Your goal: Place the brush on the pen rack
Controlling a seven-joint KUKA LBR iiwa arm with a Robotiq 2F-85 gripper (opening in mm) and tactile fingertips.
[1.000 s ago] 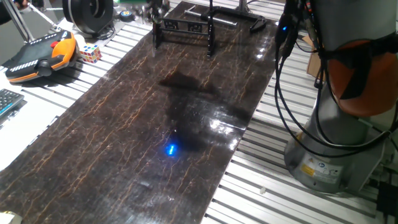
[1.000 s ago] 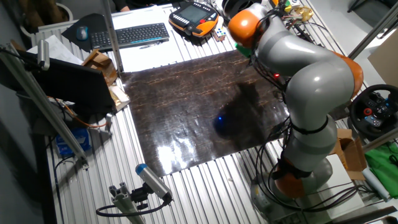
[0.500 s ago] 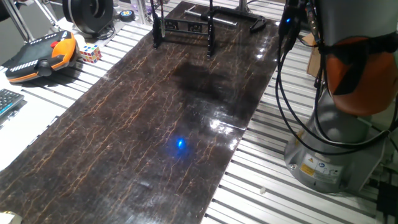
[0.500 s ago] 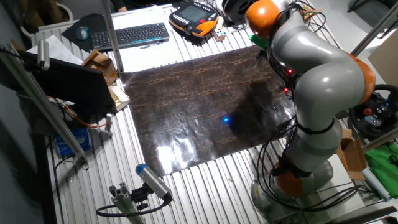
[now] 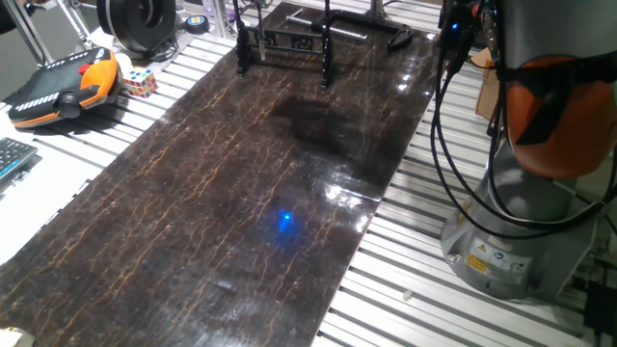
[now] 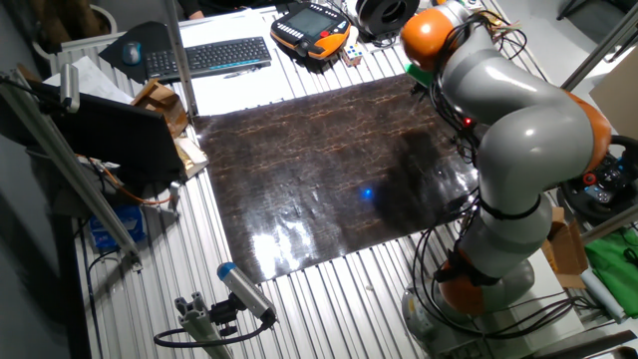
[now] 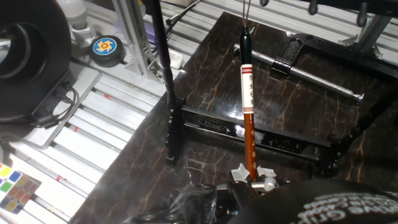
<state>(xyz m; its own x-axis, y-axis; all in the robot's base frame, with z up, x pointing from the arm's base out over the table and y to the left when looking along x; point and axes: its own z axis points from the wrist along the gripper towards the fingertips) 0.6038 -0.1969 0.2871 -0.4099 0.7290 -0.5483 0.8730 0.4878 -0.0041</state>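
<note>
Jaws pinched the slim orange-red brush [image 7: 249, 127] by its lower end, its dark tip pointing away by the black metal pen rack [image 7: 249, 132] on the glossy marbled table [image 5: 222, 193].

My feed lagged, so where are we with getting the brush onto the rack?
Pickup looks done: in the hand view the brush stands out from the gripper, held at the rack. Left: set it on the rack and let go.

Thin orange-red brush w/ white band & black tip [image 7: 247, 99] held at tall black metal pen rack [image 7: 249, 134], crossing its bar.
</note>
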